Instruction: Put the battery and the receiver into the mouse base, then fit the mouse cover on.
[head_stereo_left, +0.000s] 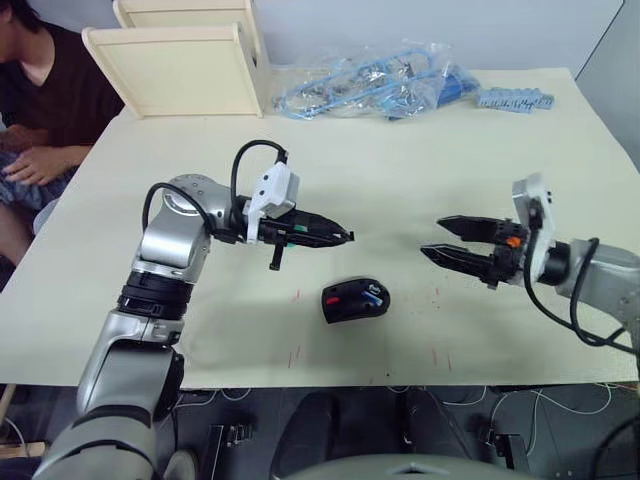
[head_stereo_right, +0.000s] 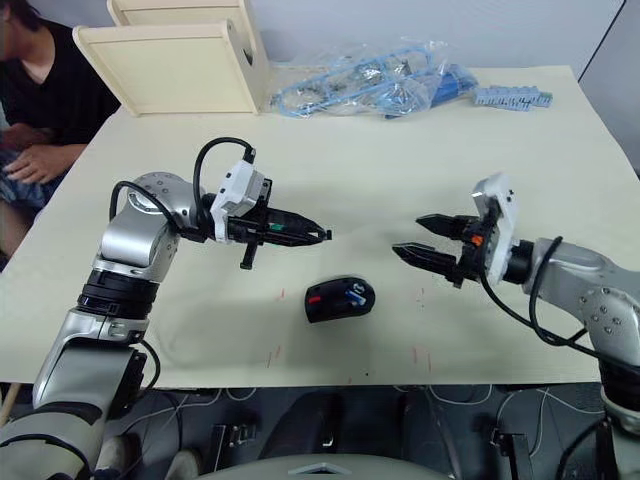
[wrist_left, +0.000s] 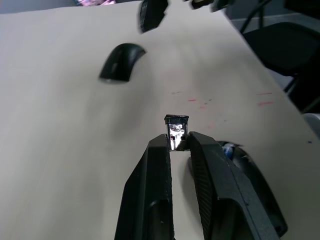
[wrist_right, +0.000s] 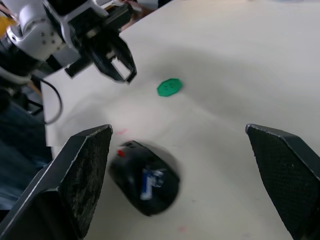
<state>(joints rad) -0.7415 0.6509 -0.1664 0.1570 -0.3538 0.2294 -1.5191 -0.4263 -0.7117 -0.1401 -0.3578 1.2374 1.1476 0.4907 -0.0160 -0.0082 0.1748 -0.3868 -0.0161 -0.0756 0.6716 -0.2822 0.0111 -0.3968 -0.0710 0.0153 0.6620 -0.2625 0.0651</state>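
Between my left gripper (wrist_left: 179, 142) fingertips, pinched shut, sits the receiver (wrist_left: 176, 127), small and silvery. My right gripper (wrist_right: 182, 150) stands wide open, empty. Below them the mouse base (head_stereo_left: 356, 299) lies near the tabletop's (head_stereo_left: 400, 170) front edge, the battery (wrist_right: 148, 182) blurred inside. My left wrist view alone shows the mouse cover (wrist_left: 121, 62), my right wrist view a green disc (wrist_right: 169, 87).

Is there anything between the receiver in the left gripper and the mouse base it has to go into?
Nothing visible. The left gripper holds the receiver pinched at its fingertips, above and to the left of the mouse base. Only bare table lies between them. The battery is already in the base.
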